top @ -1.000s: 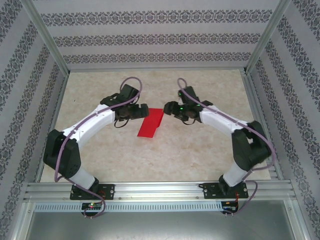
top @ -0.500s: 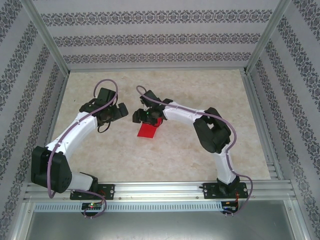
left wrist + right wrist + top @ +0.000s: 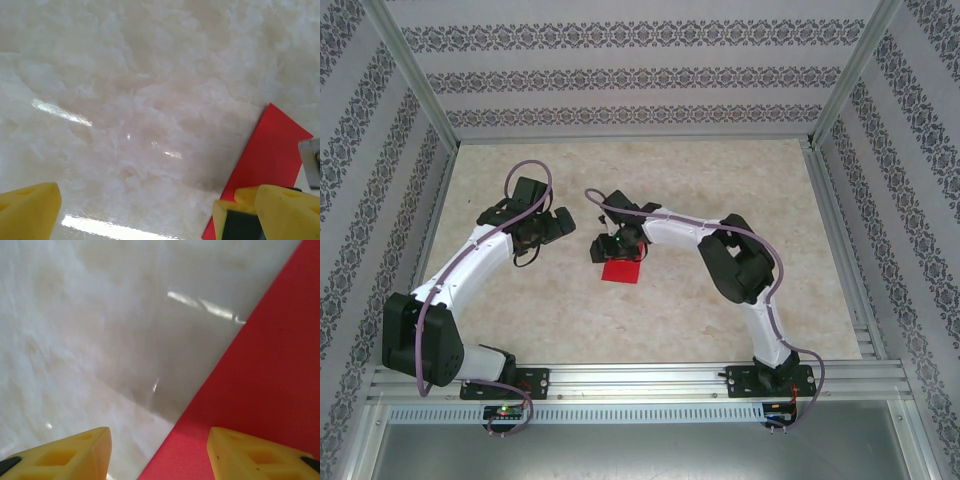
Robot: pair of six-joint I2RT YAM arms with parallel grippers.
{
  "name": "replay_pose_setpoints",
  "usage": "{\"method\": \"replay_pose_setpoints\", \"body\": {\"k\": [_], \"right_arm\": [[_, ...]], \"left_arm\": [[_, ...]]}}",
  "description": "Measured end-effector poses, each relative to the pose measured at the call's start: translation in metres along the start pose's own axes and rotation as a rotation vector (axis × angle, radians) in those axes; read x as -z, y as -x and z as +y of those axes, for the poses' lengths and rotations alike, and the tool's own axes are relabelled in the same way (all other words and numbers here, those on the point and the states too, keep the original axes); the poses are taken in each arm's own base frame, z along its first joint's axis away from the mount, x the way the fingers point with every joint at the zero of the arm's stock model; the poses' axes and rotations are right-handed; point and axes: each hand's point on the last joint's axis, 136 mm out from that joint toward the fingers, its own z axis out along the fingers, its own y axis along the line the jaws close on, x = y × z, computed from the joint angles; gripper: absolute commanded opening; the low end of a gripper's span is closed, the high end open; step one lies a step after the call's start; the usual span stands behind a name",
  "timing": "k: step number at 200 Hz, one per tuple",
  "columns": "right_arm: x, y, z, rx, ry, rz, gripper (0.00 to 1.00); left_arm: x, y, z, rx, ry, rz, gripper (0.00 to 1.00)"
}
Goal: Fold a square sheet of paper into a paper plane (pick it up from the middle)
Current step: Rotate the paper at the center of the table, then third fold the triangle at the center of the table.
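Right gripper (image 3: 159, 455): mine, jaws parted and grasping nothing, straddling the edge of the thin bright red paper sheet (image 3: 270, 365) on the pale marble-patterned tabletop (image 3: 75, 340).
Left gripper (image 3: 145, 215): spread wide, empty, just beside the sheet.
Paper: flat mid-table, under my right wrist.
Progress: by my reading partly folded, with no pointed dart yet.
Right arm (image 3: 740, 265): elbow bent sharply, reaching across centre.
Left arm (image 3: 470, 262): arced inward.

Paper (image 3: 620, 270) lies flat on the table (image 3: 740, 180), mid-table. My right gripper (image 3: 612, 246) is over its left edge. The paper's edge runs between my 2 fingers (image 3: 260, 450): 1 over paper, 1 over bare table. My left gripper (image 3: 558, 224) is just left of the paper.
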Motion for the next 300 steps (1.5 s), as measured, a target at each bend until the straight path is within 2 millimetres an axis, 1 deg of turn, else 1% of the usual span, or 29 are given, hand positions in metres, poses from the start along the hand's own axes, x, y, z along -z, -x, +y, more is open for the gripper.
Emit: {"method": "replay_pose_setpoints", "body": {"k": [16, 33, 48, 59, 79, 101, 118, 136, 152, 164, 177, 196, 210, 227, 260, 281, 300], "right_arm": [[0.007, -0.019, -0.006, 0.062, -0.007, 0.040, 0.54], [0.015, -0.037, -0.014, 0.095, -0.006, 0.080, 0.54], [0.022, -0.046, -0.019, 0.090, 0.000, 0.096, 0.54], [0.028, -0.050, -0.024, 0.071, 0.003, 0.096, 0.55], [0.049, -0.048, -0.028, 0.006, 0.025, 0.039, 0.56], [0.084, -0.035, -0.035, -0.107, 0.065, -0.087, 0.56], [0.107, -0.029, -0.052, -0.213, 0.080, -0.184, 0.56], [0.119, -0.036, -0.074, -0.322, 0.079, -0.238, 0.56], [0.119, -0.051, -0.093, -0.413, 0.071, -0.243, 0.56], [0.115, -0.062, -0.100, -0.456, 0.069, -0.230, 0.56], [0.109, -0.073, -0.102, -0.480, 0.078, -0.208, 0.56], [0.103, -0.083, -0.103, -0.506, 0.092, -0.182, 0.56], [0.100, -0.089, -0.104, -0.518, 0.098, -0.168, 0.56], [0.098, -0.091, -0.103, -0.526, 0.106, -0.165, 0.56], [0.097, -0.089, -0.097, -0.512, 0.127, -0.164, 0.56], [0.093, -0.091, -0.092, -0.498, 0.137, -0.152, 0.56], [0.091, -0.092, -0.090, -0.494, 0.141, -0.142, 0.55]], "left_arm": [[0.000, -0.002, -0.002, 0.000, -0.013, 0.011, 1.00], [-0.001, -0.004, -0.006, 0.001, -0.034, 0.025, 0.98], [-0.003, -0.008, -0.010, 0.002, -0.062, 0.041, 0.94], [-0.007, -0.012, -0.013, 0.001, -0.087, 0.061, 0.90], [-0.015, -0.020, -0.023, 0.000, -0.145, 0.106, 0.81], [-0.020, -0.028, -0.040, -0.006, -0.231, 0.156, 0.72], [-0.023, -0.035, -0.057, -0.028, -0.298, 0.187, 0.64], [-0.026, -0.048, -0.079, -0.065, -0.369, 0.229, 0.55], [-0.031, -0.066, -0.097, -0.108, -0.419, 0.276, 0.48], [-0.038, -0.081, -0.109, -0.135, -0.441, 0.316, 0.43], [-0.048, -0.098, -0.120, -0.162, -0.455, 0.364, 0.38], [-0.062, -0.118, -0.132, -0.185, -0.465, 0.417, 0.32], [-0.071, -0.127, -0.139, -0.195, -0.462, 0.445, 0.27], [-0.080, -0.135, -0.145, -0.206, -0.453, 0.465, 0.24], [-0.098, -0.139, -0.144, -0.208, -0.415, 0.476, 0.19], [-0.108, -0.142, -0.138, -0.205, -0.383, 0.482, 0.16], [-0.118, -0.147, -0.132, -0.201, -0.355, 0.495, 0.16]]}}
